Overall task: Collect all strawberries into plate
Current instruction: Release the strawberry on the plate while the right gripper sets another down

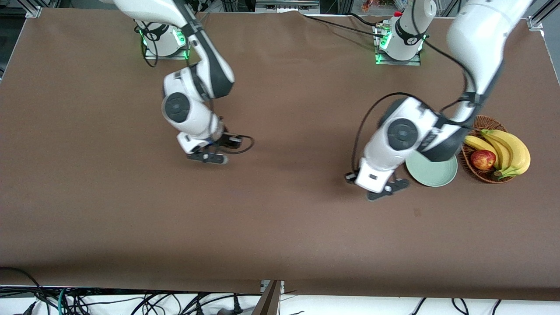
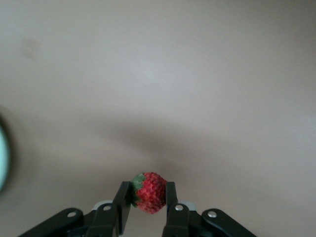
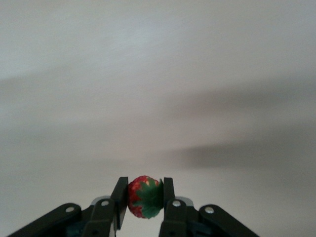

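Observation:
My left gripper (image 1: 388, 188) is shut on a strawberry (image 2: 148, 192), a small red berry with a green top, well above the brown table beside the pale mint-green plate (image 1: 434, 174). The plate's rim also shows in the left wrist view (image 2: 2, 159). My right gripper (image 1: 209, 156) is shut on a second strawberry (image 3: 143, 197), over bare table toward the right arm's end. Neither berry shows in the front view. A third strawberry is not in view. The left arm covers part of the plate.
A brown wicker basket (image 1: 469, 160) stands beside the plate at the left arm's end of the table. It holds bananas (image 1: 507, 151) and a red-yellow apple (image 1: 482, 159). Cables hang along the table's near edge.

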{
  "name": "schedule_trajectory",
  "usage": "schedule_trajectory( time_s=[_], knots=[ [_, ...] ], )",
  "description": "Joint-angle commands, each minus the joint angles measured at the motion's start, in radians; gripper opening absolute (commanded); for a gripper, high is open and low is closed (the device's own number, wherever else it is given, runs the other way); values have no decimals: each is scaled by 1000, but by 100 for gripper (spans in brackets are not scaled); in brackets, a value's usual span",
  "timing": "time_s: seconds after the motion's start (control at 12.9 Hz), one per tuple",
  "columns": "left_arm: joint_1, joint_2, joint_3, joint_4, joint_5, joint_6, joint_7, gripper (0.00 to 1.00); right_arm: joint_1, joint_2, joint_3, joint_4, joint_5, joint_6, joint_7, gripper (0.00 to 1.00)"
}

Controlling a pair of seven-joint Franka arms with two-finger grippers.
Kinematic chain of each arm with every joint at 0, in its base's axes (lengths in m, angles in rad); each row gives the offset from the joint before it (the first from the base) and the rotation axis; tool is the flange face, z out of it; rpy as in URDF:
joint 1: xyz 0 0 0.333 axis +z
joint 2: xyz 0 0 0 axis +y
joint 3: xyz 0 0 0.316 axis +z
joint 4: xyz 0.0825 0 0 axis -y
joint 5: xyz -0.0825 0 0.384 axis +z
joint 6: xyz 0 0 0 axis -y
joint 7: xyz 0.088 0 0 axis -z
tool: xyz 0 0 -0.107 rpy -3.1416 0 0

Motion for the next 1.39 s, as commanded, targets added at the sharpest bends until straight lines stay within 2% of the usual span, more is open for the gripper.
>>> schedule_trajectory(
  time_s=[0.0, 0.15, 0.39, 0.54, 0.62, 0.7, 0.77, 0.93, 1.08, 1.16, 1.24, 1.32],
  knots=[
    [49, -33, 24, -11, -81, -49, 202, 22, 64, 211, 42, 277, 14, -16, 260, 18],
    [39, -79, 133, -17, -174, -60, 383, 22, 159, 351, 43, 442, 10, 32, 438, 22],
    [-2, -151, 372, -34, -356, -95, 758, 22, 276, 489, 43, 514, 11, 323, 626, 29],
    [-49, -174, 524, -63, -430, -101, 954, 22, 315, 523, 43, 544, 11, 404, 720, 43],
    [-63, -178, 579, -88, -449, -95, 1039, 22, 325, 525, 43, 544, 8, 421, 755, 55],
    [-70, -178, 624, -108, -460, -83, 1112, 22, 325, 518, 42, 544, 8, 419, 770, 84],
    [-70, -179, 653, -140, -472, -55, 1167, 23, 324, 509, 34, 545, 7, 410, 763, 97],
    [-70, -199, 689, -276, -474, 90, 1223, 23, 299, 459, 22, 544, -2, 326, 734, 99],
    [-70, -222, 705, -408, -474, 234, 1247, 23, 254, 384, -3, 539, -3, 152, 648, 99],
    [-70, -227, 710, -437, -474, 256, 1249, 24, 214, 350, -3, 539, -4, 57, 601, 99],
    [-70, -227, 710, -444, -474, 258, 1249, 31, 185, 310, -4, 539, 5, -28, 521, 99],
    [-71, -227, 710, -448, -474, 258, 1250, 53, 145, 279, -4, 536, 8, -132, 442, 99]
  ],
)
